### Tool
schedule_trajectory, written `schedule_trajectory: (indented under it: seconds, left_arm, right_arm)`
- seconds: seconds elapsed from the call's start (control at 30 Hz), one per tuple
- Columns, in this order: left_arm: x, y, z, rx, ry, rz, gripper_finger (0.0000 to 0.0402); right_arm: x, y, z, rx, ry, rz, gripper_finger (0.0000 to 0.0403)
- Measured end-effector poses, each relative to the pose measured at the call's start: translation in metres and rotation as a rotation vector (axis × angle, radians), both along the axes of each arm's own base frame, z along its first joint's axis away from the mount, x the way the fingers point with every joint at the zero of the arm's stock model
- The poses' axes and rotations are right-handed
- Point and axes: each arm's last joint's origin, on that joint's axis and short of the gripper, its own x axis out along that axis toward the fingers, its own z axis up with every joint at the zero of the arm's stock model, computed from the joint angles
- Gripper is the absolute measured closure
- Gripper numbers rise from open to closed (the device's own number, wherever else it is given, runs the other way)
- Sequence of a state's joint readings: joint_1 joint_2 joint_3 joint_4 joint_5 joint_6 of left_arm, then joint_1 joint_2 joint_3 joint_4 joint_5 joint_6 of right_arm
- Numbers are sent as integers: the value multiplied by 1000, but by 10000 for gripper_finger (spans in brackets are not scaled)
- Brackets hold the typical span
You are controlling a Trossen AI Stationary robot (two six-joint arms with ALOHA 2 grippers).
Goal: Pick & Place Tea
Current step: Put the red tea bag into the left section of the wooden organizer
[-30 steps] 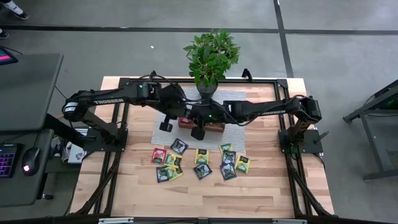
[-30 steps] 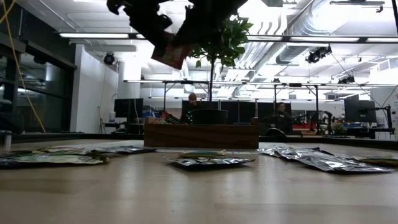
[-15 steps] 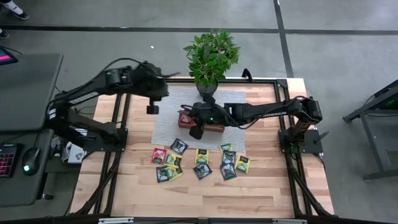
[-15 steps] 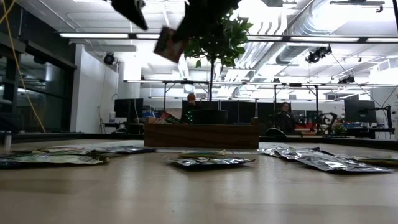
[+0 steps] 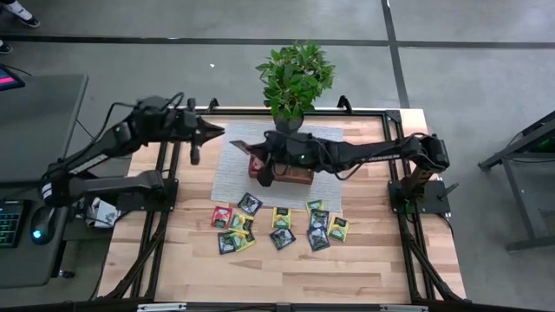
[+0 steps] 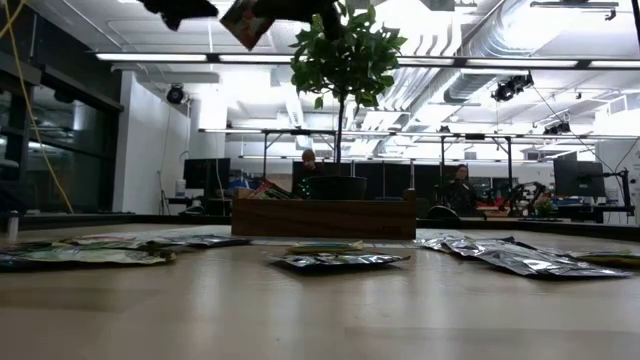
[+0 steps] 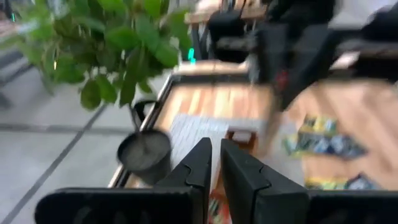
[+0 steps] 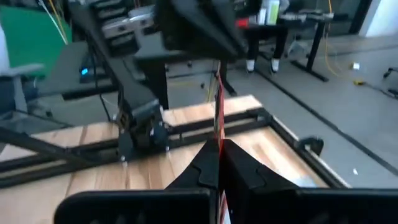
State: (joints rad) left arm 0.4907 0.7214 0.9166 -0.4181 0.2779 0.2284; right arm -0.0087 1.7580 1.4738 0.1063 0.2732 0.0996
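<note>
A red tea sachet [image 8: 219,102] hangs high over the left end of the brown wooden tray [image 5: 299,177], with my right gripper [image 5: 264,170] shut on it. The low view shows that sachet [image 6: 245,22] tilted near the top of the picture. Several more tea sachets [image 5: 277,227], red, yellow-green and dark, lie flat on the table in front of the tray. My left gripper [image 5: 215,133] is high over the table's far left, pointing almost level toward the plant. Its fingers [image 7: 202,158] stand a narrow gap apart with nothing between them. My right gripper pinches the red sachet's flat faces [image 8: 219,142] between its two fingers. The fingers come nearly level from the table's right. The sachet stands on edge, sticks out past the fingertips, and is clear of the tray and table.
A potted plant [image 5: 295,82] stands just behind the tray on a grey mat [image 5: 232,178]. The tray [image 6: 325,215] sits mid-table, with loose sachets [image 6: 330,260] before it. Bare wood lies along the near edge [image 5: 277,277]. People sit at desks beyond the table.
My left gripper has drawn away from the red sachet toward the table's left edge and tipped up from pointing down to nearly level. My right gripper has risen a little and tipped up, and it keeps the sachet.
</note>
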Motion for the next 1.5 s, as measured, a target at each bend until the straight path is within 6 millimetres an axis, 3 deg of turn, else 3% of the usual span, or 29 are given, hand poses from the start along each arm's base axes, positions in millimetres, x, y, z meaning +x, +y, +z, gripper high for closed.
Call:
schedule_trajectory:
  seconds: [0.13,0.37,0.57,0.73,0.9,1.23,1.37,1.5]
  left_arm:
    - [-9,-5,-12,-26,-117,-11,368]
    - [-10,-7,-10,-70,-397,-58,355]
    - [-5,-7,0,-128,-535,-172,274]
    - [3,-4,0,-177,-549,-209,199]
    - [11,0,-3,-219,-538,-207,167]
    - [25,7,-2,-248,-584,-258,175]
    - [26,7,-3,-248,-575,-278,231]
    - [27,6,-3,-214,-566,-295,323]
  right_arm:
    - [2,-4,11,-44,-100,51,403]
    - [1,-3,31,-84,-305,127,403]
    - [-1,-3,41,-114,-407,158,402]
    - [-1,-5,41,-115,-400,160,402]
    - [0,-5,39,-113,-388,161,402]
    - [0,-5,37,-110,-359,152,402]
    - [0,-6,36,-110,-356,147,402]
    - [0,-8,36,-110,-350,137,402]
